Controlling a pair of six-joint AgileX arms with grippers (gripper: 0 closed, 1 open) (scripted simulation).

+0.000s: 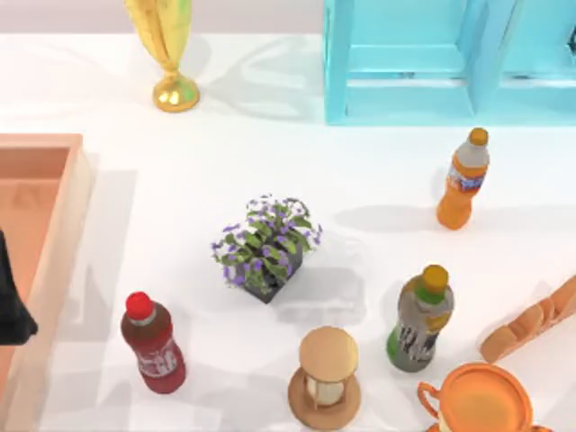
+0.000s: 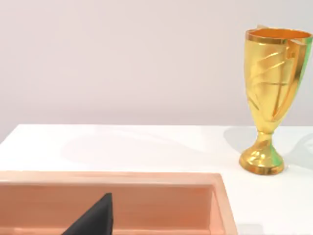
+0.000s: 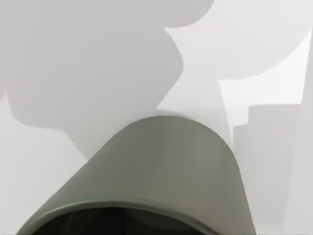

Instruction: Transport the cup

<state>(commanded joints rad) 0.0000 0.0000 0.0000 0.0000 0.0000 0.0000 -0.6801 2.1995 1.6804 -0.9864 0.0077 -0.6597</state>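
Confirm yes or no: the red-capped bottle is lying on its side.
No, in the top view the red-capped bottle stands upright on the table, cap up, left of the hourglass.

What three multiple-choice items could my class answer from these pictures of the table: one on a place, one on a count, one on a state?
1. Where does the dark-potted plant with purple flowers stand?
A. near the middle of the white table
B. at the top view's far right edge
C. in the top view's lower left corner

2. How many capped plastic bottles are on the table?
A. one
B. three
C. six

3. How does the red-capped bottle of red drink stand?
A. lying on its side
B. upside down
C. upright, cap on

Answers:
1. A, since the top view shows the plant mid-table with bare surface around it.
2. B, counting the red bottle, the orange bottle with an orange cap and the green-and-yellow bottle with a yellow cap.
3. C, because its cap faces up over the body.
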